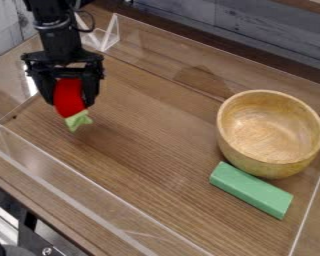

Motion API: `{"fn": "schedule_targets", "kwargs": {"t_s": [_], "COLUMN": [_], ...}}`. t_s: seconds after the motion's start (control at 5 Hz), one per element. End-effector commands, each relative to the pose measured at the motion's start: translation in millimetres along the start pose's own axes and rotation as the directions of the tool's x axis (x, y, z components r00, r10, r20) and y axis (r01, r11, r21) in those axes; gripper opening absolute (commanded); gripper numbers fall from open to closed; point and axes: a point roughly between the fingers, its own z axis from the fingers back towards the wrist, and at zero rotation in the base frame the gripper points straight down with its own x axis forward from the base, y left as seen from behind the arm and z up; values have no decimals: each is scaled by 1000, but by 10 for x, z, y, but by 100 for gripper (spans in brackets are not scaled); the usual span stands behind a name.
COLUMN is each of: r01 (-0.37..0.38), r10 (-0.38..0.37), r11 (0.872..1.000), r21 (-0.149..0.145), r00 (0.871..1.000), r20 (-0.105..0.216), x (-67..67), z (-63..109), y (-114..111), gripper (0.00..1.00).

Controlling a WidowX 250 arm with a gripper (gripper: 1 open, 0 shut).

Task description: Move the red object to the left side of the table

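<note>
The red object [71,97], a small red strawberry-like toy with a light green leafy tip pointing down, hangs between the fingers of my gripper [69,100]. The gripper points straight down and is shut on it, over the left part of the table [163,150]. The green tip sits just above or at the wood surface; I cannot tell whether it touches. The black arm rises out of the top left of the view.
A wooden bowl [270,132] stands at the right, with a flat green block [251,189] in front of it. Low clear acrylic walls [16,135] edge the table, close to the gripper's left and front.
</note>
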Motion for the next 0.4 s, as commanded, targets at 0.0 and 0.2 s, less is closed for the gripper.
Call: {"fn": "schedule_targets", "kwargs": {"t_s": [0.0,0.2], "r01": [-20,3], "r10": [19,-5], "r11": [1000,1000], "r21": [13,23], "r00": [997,998], "r20": [80,70], "x": [86,33], "z": [269,239], "y": [6,44], "gripper": [100,100]}}
